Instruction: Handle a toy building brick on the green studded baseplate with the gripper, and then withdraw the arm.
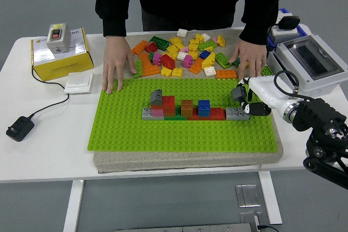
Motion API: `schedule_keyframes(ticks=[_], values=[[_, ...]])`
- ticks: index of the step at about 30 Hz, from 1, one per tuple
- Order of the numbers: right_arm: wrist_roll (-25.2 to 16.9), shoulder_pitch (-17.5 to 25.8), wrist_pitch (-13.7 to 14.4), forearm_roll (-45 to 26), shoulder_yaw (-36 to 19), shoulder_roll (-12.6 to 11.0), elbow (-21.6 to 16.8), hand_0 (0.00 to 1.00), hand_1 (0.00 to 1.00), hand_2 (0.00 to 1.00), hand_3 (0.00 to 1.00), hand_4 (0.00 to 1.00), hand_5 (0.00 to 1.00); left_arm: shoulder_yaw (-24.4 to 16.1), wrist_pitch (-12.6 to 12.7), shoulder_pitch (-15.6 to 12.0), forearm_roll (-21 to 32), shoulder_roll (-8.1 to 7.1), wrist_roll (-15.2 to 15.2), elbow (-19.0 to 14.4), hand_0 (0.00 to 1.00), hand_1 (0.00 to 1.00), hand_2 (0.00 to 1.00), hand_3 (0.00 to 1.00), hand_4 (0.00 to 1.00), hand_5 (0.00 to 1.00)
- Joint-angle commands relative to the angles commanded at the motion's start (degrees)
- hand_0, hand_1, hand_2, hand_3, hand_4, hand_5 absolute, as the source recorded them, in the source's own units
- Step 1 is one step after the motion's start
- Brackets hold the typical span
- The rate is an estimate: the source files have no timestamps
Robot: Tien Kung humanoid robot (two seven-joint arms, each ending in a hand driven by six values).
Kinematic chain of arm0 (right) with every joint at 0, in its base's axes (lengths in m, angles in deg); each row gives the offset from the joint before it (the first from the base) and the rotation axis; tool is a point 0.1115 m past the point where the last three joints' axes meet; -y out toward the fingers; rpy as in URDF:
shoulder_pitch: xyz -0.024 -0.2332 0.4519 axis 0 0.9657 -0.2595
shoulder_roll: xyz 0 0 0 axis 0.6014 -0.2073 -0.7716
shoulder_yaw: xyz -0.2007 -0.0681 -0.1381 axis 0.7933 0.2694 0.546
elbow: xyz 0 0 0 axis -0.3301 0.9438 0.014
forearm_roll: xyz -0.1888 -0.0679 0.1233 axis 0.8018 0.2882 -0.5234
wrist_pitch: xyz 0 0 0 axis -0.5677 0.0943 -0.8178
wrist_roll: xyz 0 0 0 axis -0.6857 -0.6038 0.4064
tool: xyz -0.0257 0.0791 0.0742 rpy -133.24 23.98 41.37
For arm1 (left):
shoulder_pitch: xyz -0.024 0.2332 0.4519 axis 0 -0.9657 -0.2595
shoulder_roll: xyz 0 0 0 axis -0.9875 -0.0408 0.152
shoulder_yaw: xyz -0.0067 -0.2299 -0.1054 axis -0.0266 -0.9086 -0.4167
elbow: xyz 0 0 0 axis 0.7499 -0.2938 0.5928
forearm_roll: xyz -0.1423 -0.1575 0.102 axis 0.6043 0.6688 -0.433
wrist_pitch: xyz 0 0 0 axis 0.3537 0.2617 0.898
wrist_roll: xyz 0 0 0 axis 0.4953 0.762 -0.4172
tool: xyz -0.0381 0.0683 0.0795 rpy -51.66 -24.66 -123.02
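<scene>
The green studded baseplate [125,129] lies on a beige mat in the middle of the table. On it stands a low row of joined bricks: grey, pink, red, brown, blue, red, with a grey brick [237,114] at the right end. My right hand [244,102], white with dark tips, hovers right at that grey brick's far right corner, and whether it touches the brick is unclear. Its arm comes in from the right edge. A person's two hands rest flat at the baseplate's far edge.
A heap of loose bricks [182,55] lies beyond the baseplate between the person's hands. A yellow box [60,58] with a switch, a white wall switch [79,82] and a black plug [20,128] sit at the left. A grey electrical box [310,61] stands at the right.
</scene>
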Motion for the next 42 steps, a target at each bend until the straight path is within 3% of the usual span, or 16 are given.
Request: schedule_keyframes(ticks=[25,42], values=[[0.4,-2.1,0.0,-1.6,4.3,1.6,-1.9,0.089,0.158,0.445,0.581,0.437,0.318,0.5,0.1,0.1,0.8,0.03,0.3,0.0,0.716,0.68,0.634,0.657,0.278,0.624],[0.0,-5.2,-0.3,-3.0,8.6,4.0,1.5,0.087,0.154,0.443,0.581,0.438,0.317,0.5,0.0,0.3,0.5,-0.06,0.2,0.0,0.717,0.679,0.634,0.659,0.271,0.631]])
